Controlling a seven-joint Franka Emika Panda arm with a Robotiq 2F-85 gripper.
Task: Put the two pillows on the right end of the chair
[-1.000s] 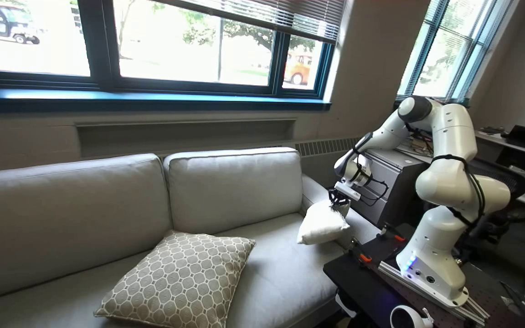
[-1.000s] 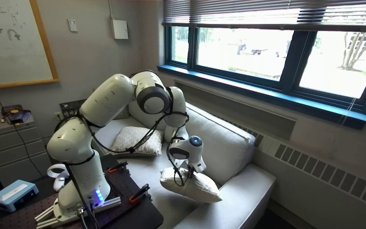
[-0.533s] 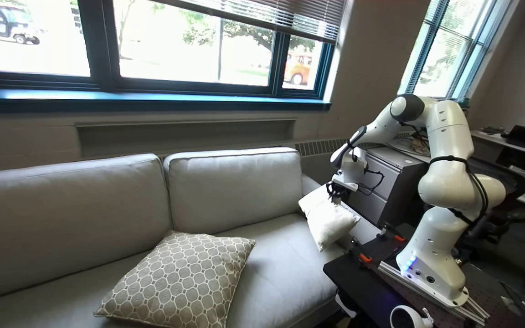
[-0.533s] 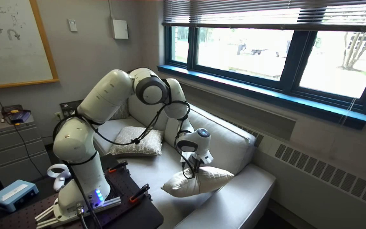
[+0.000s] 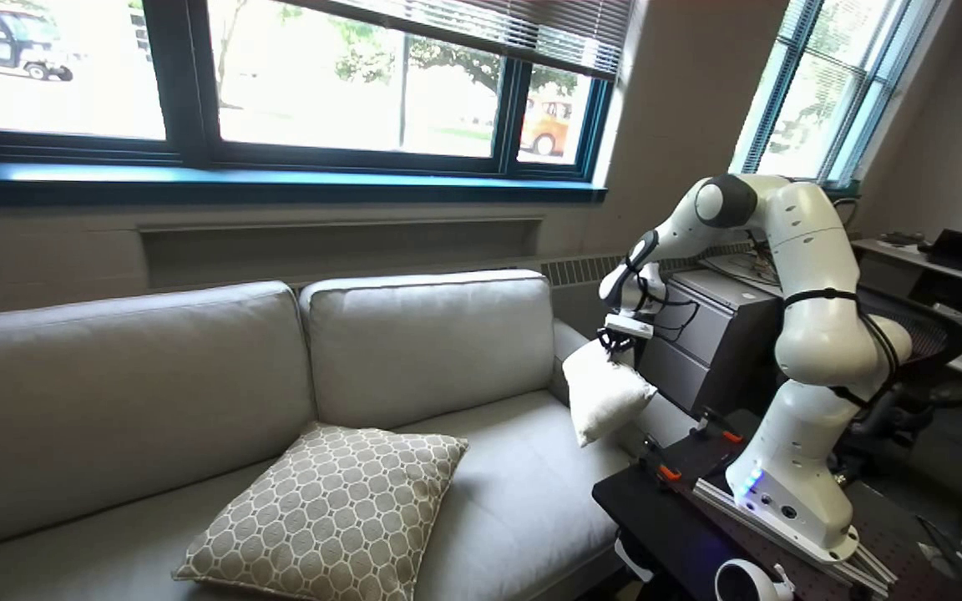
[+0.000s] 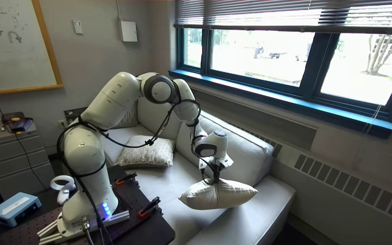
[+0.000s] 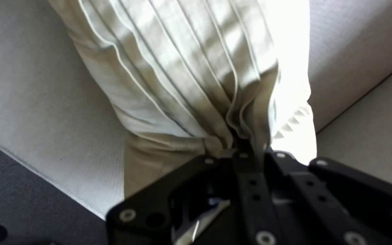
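Note:
The cream-white pillow [image 5: 608,394] hangs from my gripper [image 5: 613,344], which is shut on its pinched, pleated fabric. In an exterior view, the pillow [image 6: 218,196] is roughly level under the gripper [image 6: 215,177], near the sofa's armrest. It looks lifted, but I cannot tell whether its lower edge touches the sofa. In the wrist view, folds of the pillow [image 7: 182,68] run between the fingertips [image 7: 255,149]. The tan lattice pillow [image 5: 335,509] lies on the sofa seat left of the middle; it also shows behind the arm [image 6: 150,152]. The grey-beige sofa [image 5: 523,492] stands beneath both.
The sofa's armrest [image 6: 264,207] is beside the held pillow. The robot stands on a black table [image 5: 656,509] with orange-black clamps [image 5: 670,472], close to the seat. A grey cabinet [image 5: 686,380] stands behind the armrest. Another patterned cushion [image 6: 128,119] sits at the sofa's far end.
The gripper has raised the cream-white pillow and carried it toward the armrest. The pillow has turned and, from tilted, become more level. The tan pillow has not moved.

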